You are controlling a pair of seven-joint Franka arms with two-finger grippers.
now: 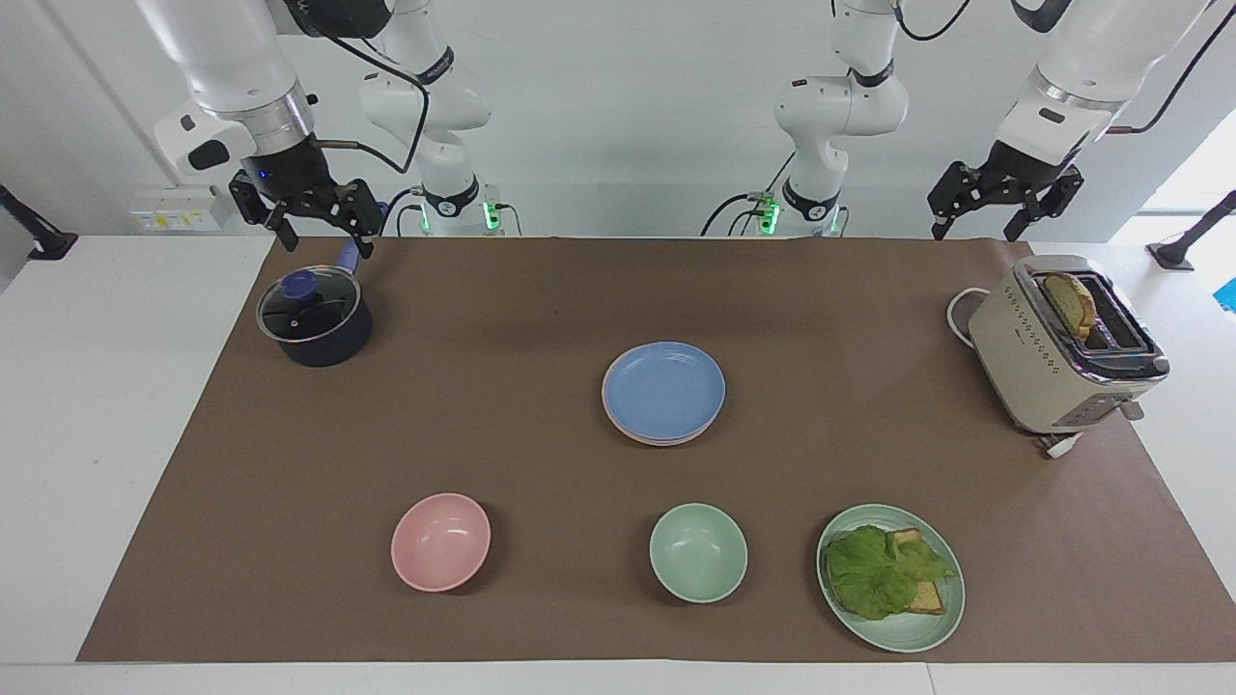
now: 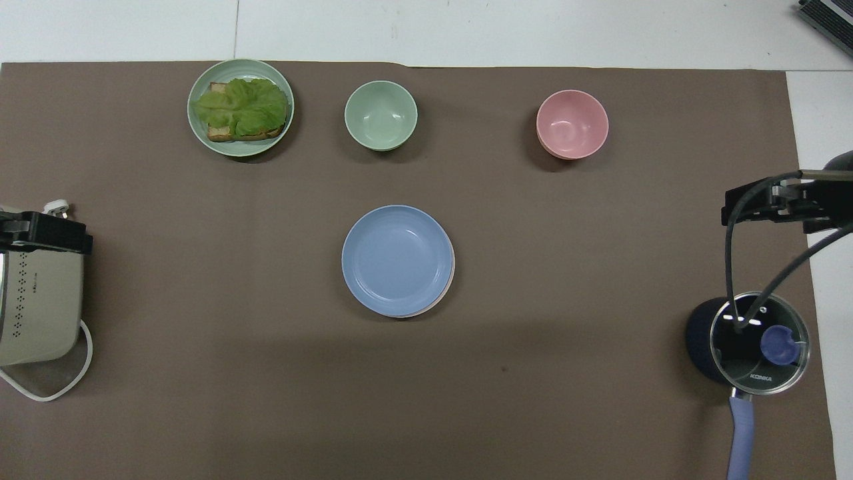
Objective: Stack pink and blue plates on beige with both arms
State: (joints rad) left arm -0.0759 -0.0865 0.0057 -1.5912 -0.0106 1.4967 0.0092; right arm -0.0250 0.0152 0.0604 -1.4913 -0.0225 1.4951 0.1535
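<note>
The blue plate (image 1: 664,389) (image 2: 397,259) lies on top of a stack at the middle of the brown mat. Under it only a thin rim of the pink plate (image 2: 452,279) shows. The beige plate is hidden beneath them. My right gripper (image 1: 326,246) (image 2: 766,203) hangs open and holds nothing, high beside the pot, away from its handle, at the right arm's end of the table. My left gripper (image 1: 973,232) (image 2: 46,233) waits open and holds nothing, above the mat's edge by the toaster. Neither gripper is close to the stack.
A lidded dark pot (image 1: 315,317) with a blue handle stands at the right arm's end, and a toaster (image 1: 1062,347) holding bread at the left arm's end. Farther from the robots stand a pink bowl (image 1: 440,542), a green bowl (image 1: 697,552) and a green plate (image 1: 941,618) with lettuce and bread.
</note>
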